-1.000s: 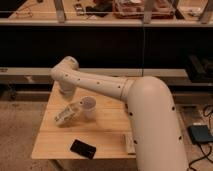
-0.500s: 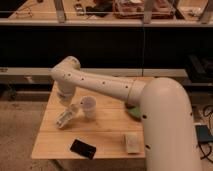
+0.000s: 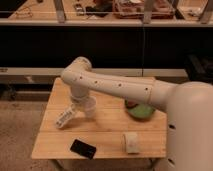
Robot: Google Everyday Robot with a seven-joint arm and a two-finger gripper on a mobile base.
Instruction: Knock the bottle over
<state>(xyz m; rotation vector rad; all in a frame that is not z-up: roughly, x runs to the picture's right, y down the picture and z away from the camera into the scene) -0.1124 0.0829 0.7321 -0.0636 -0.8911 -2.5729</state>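
Small pale plastic bottle with white cap and mottled label (image 3: 65, 117) lying tilted near left table edge, beside translucent cup (image 3: 89, 106). Gripper (image 3: 77, 100) hanging clenched above, holding nothing. Bottle likely light, slippery; pushing high topples easiest.

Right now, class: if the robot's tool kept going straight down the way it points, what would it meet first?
The tool hangs beside the plastic cup; going down, it probably meets the tilted bottle first, though depth is uncertain.

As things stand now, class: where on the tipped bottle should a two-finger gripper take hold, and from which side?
Grip the bottle across its body, coming from above, probably; it lies tilted on the table, with the cup close to its right. The shut gripper hangs just above it.
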